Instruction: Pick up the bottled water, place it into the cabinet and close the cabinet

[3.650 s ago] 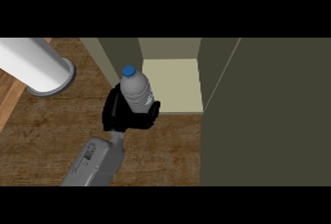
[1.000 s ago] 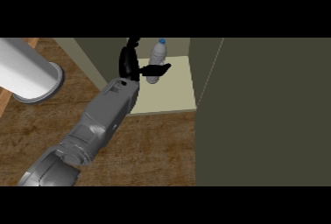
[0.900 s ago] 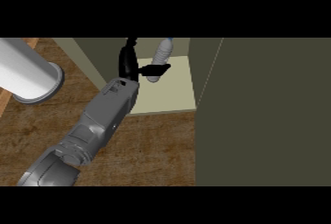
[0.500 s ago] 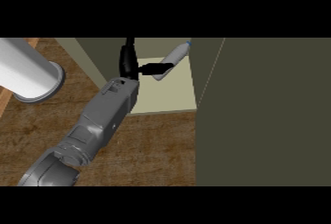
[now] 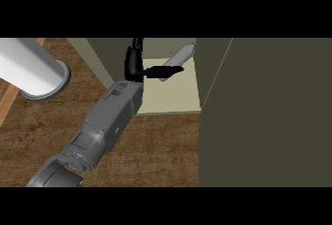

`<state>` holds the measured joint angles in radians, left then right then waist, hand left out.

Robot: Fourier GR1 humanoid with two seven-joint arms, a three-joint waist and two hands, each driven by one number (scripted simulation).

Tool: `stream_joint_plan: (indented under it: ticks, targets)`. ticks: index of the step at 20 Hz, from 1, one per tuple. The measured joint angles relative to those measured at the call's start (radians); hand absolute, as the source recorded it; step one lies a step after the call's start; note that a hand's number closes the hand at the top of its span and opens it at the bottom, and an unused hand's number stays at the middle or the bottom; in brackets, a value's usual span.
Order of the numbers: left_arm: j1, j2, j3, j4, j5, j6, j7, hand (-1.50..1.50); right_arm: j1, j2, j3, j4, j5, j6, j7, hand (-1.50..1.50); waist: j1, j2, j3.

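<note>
My left hand (image 5: 134,66) reaches into the open cabinet (image 5: 170,97), forearm stretching up from the lower left corner of the wooden surface (image 5: 156,149). My fingers (image 5: 135,46) stand straight along the cabinet's left wall, and my thumb (image 5: 162,71) sticks out sideways against the lower end of the bottle (image 5: 181,56). The bottle is tilted over the pale shelf, its blue cap right by the right wall. The dark door (image 5: 266,114) fills the right side. A white cylinder (image 5: 32,66) stands at the surface's left edge.
</note>
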<state>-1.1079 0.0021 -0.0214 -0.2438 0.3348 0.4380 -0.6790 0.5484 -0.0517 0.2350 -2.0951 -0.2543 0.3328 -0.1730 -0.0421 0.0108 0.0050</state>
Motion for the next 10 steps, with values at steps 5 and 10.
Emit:
stream_joint_plan:
  ticks: [5, 10]
  targets:
    - [0.033, -0.005, -0.029, -0.063, 0.004, -0.069, -0.021, -1.50, 0.026, -0.002, 0.004, -0.016, 0.006, -0.008, -0.002, -1.50, 0.010, -0.002, 0.000]
    - [0.080, -0.005, -0.093, -0.151, 0.021, -0.107, -0.010, -1.50, 0.028, 0.003, 0.007, -0.042, 0.003, -0.030, 0.025, -1.50, 0.026, -0.006, 0.001]
